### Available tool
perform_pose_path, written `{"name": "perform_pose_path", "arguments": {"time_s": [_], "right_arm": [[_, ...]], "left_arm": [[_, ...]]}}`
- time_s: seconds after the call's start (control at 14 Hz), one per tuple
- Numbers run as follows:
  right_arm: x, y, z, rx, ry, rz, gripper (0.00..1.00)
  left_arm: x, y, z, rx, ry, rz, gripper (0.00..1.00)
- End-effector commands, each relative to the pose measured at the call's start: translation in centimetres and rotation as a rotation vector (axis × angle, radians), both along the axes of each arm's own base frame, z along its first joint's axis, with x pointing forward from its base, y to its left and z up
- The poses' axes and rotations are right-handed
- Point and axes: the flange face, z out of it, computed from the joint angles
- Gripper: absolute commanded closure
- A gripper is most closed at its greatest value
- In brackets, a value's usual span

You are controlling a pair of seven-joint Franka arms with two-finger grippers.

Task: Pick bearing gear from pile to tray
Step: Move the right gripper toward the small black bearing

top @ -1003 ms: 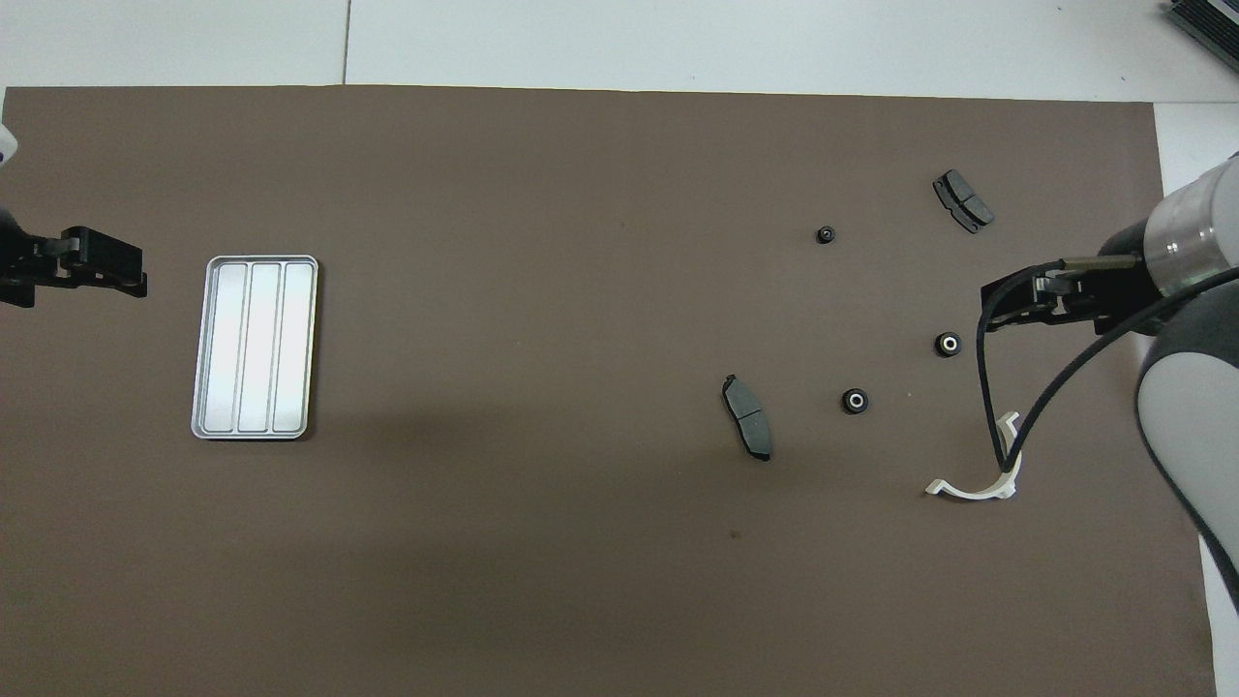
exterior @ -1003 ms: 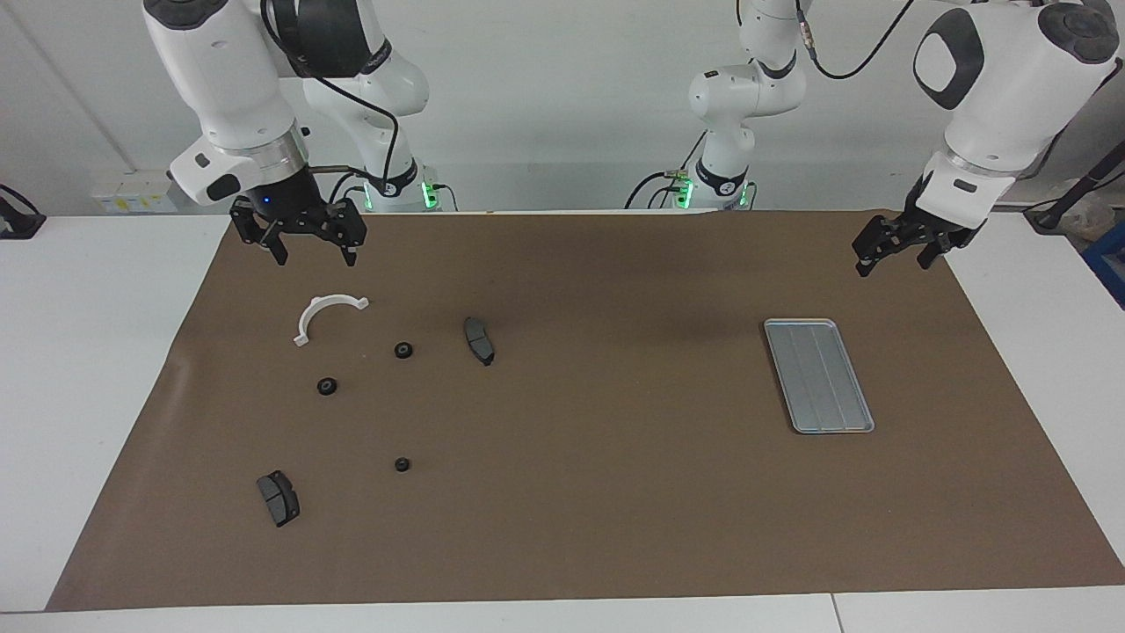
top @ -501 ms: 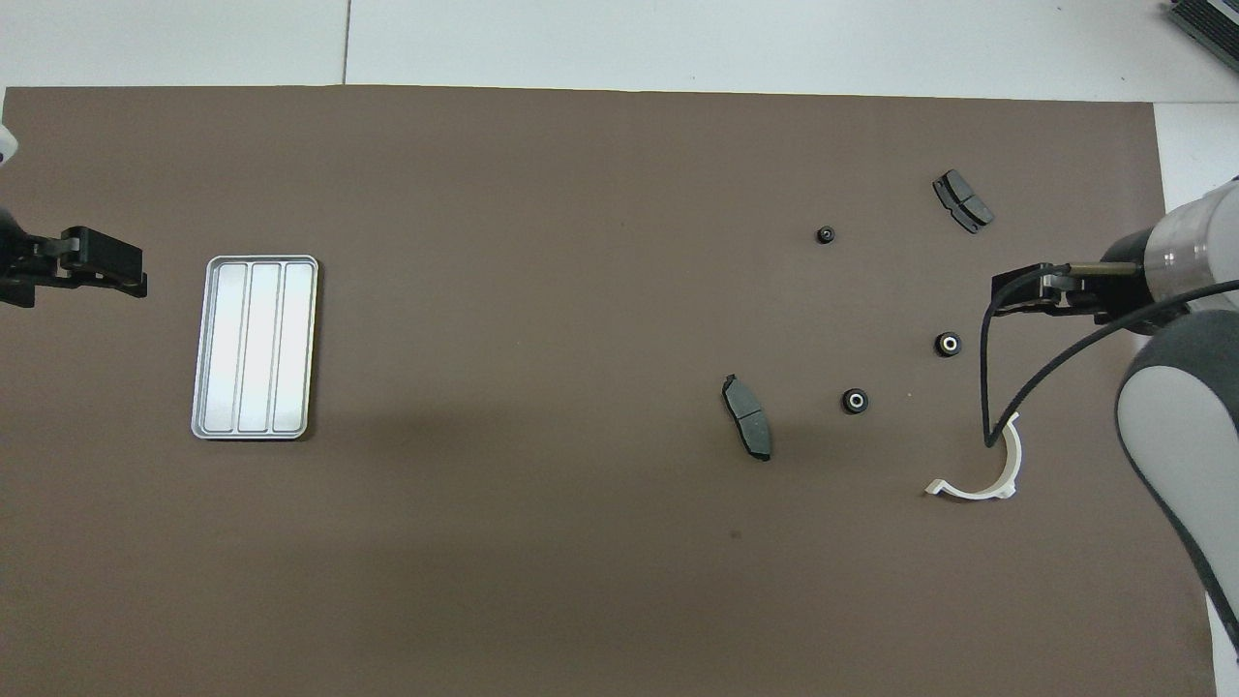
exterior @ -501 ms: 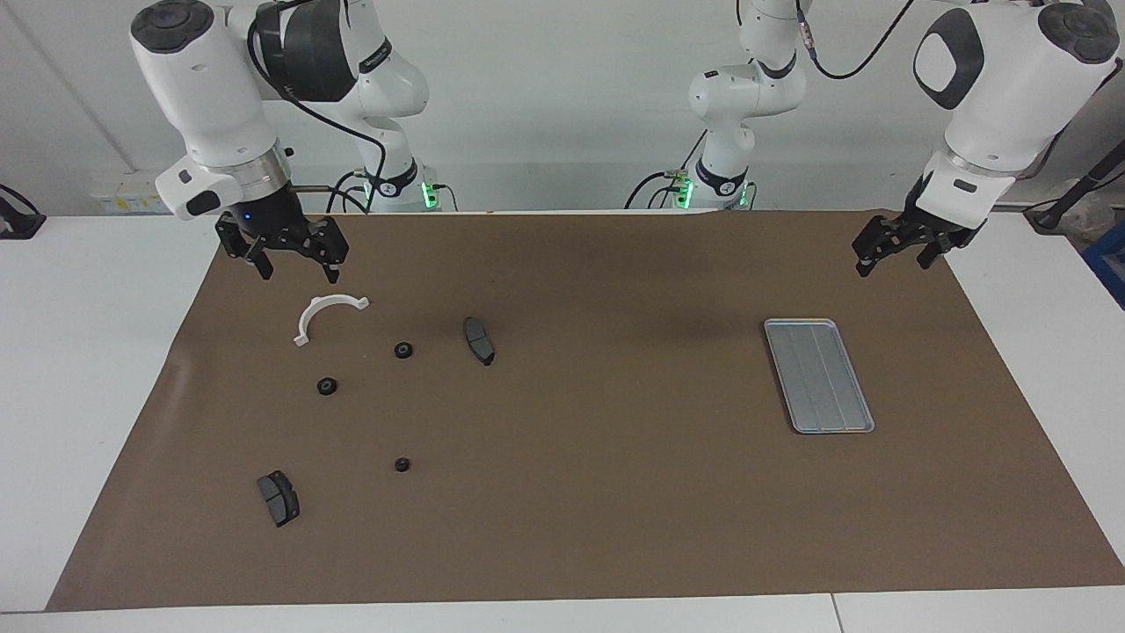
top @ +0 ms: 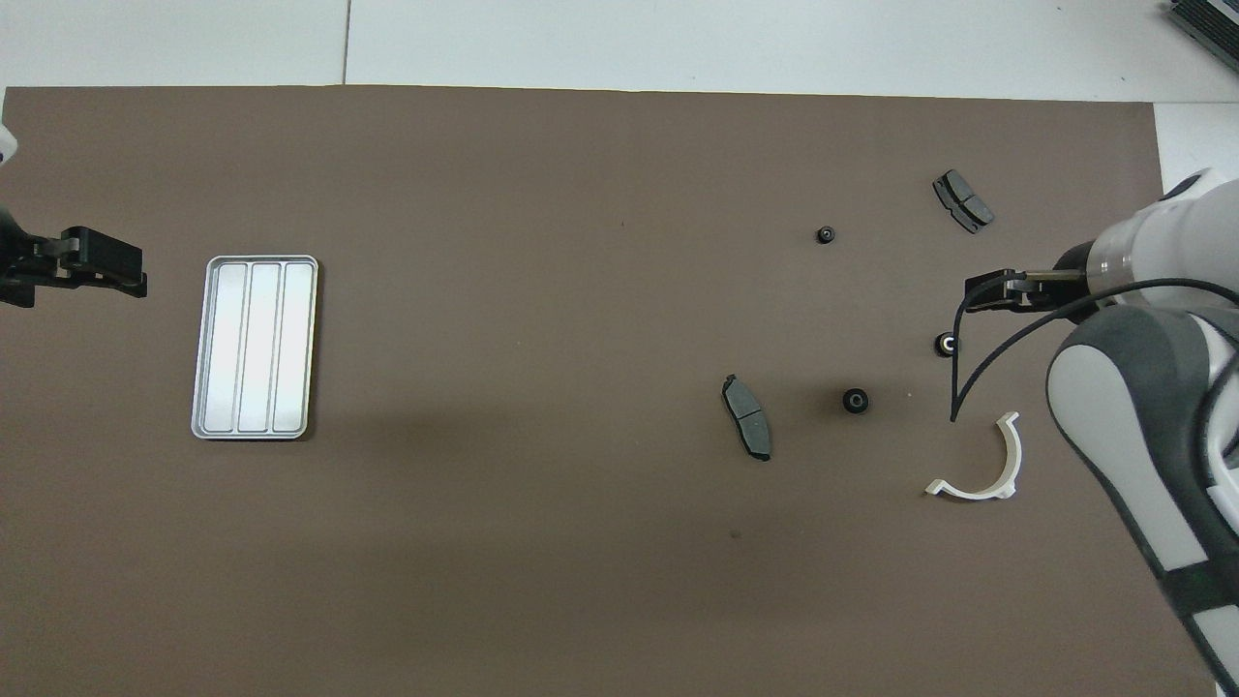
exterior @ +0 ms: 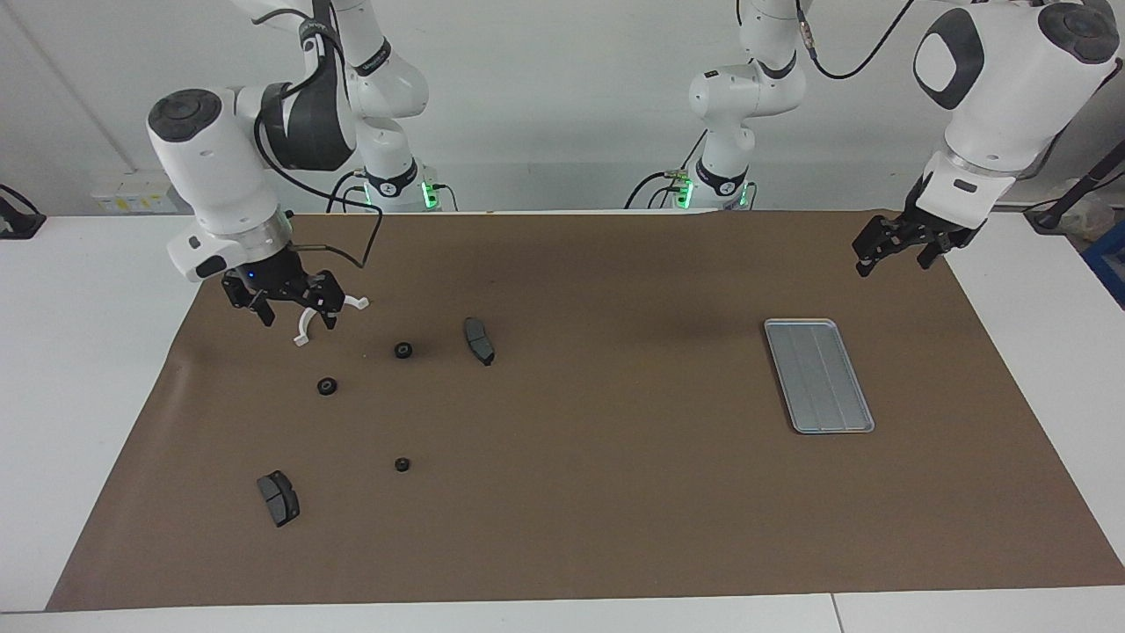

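Now the right arm, the largest thing in play, has swung lower and outward over the last second, carrying the right gripper down from the mat's robot-side edge to hang over the pile at the right arm's end of the brown mat. Its claw stands wide and holds nothing; in the facing view it covers part of the white half-ring bracket without clearly touching it, while from overhead it sits above the mat just past one of the bearing gears. The left arm waits, its left gripper wide and empty over the mat's corner nearest its base, unchanged across the second. The tray lies bare toward the left arm's end of the mat, well apart from the pile, so no gear has been delivered yet. Nothing in the pile has shifted: a second bearing gear sits beside a dark grey curved pad, a third gear lies nearer the mat's edge farthest from the robots, and a second pad rests near that same edge. I judge the descent as the opening of a pick on the gear closest to the claw; the bracket beside it could be nudged if the fingers drop off-centre.
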Motion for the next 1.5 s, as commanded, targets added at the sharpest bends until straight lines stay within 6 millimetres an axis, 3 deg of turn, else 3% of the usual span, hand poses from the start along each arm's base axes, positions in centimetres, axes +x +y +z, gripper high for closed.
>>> {"name": "perform_pose_path", "arguments": {"time_s": [0.0,0.29,0.5,0.64,1.15,1.43], "right_arm": [[-0.2,-1.0,-3.1,0.004,0.004,0.025,0.0],[0.2,-1.0,-9.6,0.012,-0.032,0.025,0.0],[0.4,-1.5,-12.5,0.015,-0.04,0.017,0.0],[0.7,-1.6,-13.9,0.018,-0.05,0.016,0.01],[0.0,-2.5,-16.7,0.023,-0.017,-0.008,0.18],[-0.8,-3.4,-17.9,0.023,-0.017,-0.024,0.19]], "left_arm": [[-0.4,0.2,0.5,-0.001,-0.003,0.0,0.0],[-0.4,0.2,0.5,-0.001,-0.003,0.0,0.0],[-0.4,0.2,0.5,-0.001,-0.003,0.0,0.0],[-0.4,0.2,0.5,-0.001,-0.003,0.0,0.0],[-0.4,0.2,0.5,-0.001,-0.003,0.0,0.0],[-0.4,0.2,0.5,-0.001,-0.003,0.0,0.0]]}}
